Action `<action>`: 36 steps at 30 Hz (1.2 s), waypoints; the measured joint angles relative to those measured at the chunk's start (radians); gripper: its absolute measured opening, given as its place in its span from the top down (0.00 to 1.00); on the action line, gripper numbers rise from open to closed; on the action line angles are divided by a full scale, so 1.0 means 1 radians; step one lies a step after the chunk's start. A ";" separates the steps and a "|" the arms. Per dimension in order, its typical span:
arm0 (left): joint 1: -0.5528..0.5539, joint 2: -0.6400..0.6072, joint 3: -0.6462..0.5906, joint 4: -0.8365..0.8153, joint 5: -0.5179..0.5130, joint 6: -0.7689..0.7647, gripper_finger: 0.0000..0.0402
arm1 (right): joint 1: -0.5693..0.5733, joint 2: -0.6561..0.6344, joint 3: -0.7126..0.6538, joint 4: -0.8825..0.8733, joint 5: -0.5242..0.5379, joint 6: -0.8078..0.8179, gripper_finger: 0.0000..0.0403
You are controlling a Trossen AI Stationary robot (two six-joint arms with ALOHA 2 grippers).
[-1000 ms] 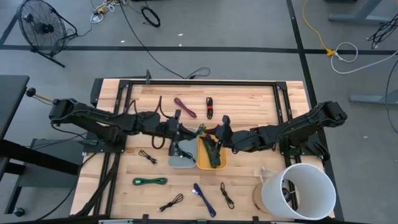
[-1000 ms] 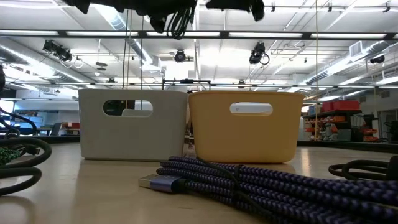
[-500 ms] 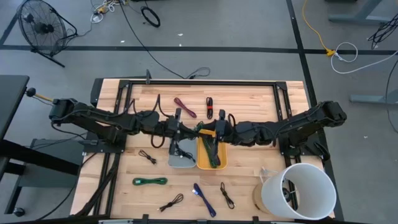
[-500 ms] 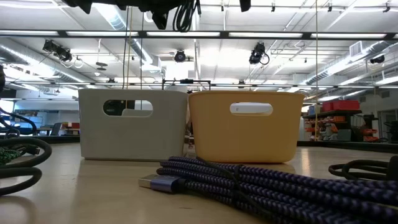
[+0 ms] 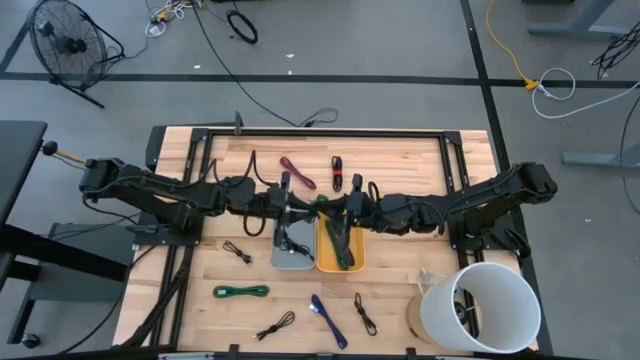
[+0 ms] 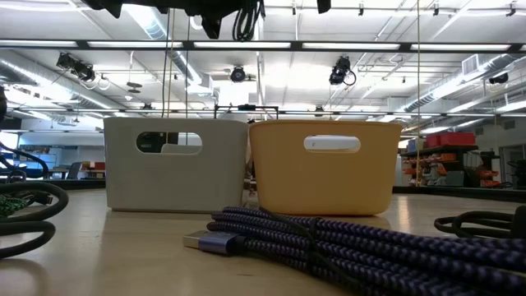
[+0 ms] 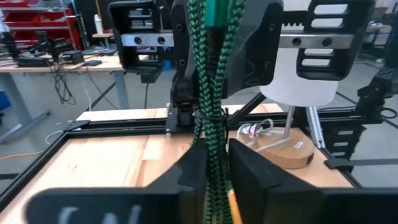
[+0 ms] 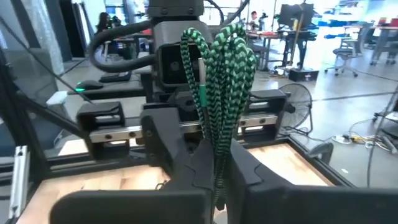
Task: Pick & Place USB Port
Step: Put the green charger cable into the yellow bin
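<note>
Finding: handover in progress, above mid-table. My left gripper (image 5: 302, 206) comes in from 9 o'clock and my right gripper (image 5: 337, 208) from 3 o'clock. They meet nose to nose, just to the 12 o'clock side of the two bins.

Task item: the green cable (image 5: 322, 203) hangs bundled between the two grippers, clear of the table. Both wrist views show it running upright through the fingers.

Jaws: my right jaws are clenched on the cable. The cable also passes through my left gripper, but I cannot tell whether it grips or has let go.

Bins: the grey bin (image 5: 293, 266) and the yellow bin (image 5: 360, 245) stand side by side and touching, at 6 o'clock from the meeting point. The yellow bin already holds a green cable and the grey bin holds a dark one.

Assessment: the pick is done and the place is not.

Next move: my left gripper must be fully released and drawn back toward 9 o'clock. My right gripper then carries the cable over a bin, probably the yellow one, lowers it and lets go. Risk: loops may snag as the grippers part.
</note>
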 joint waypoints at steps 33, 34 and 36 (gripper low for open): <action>-0.015 -0.037 -0.001 -0.040 -0.084 0.083 0.65 | 0.091 0.071 0.002 -0.699 -0.022 0.857 0.99; -0.015 -0.037 -0.001 -0.040 -0.084 0.083 0.65 | 0.091 0.080 0.002 -0.698 -0.023 0.866 0.99; -0.015 -0.037 -0.001 -0.040 -0.084 0.082 0.65 | 0.091 0.099 0.002 -0.697 -0.028 0.878 0.99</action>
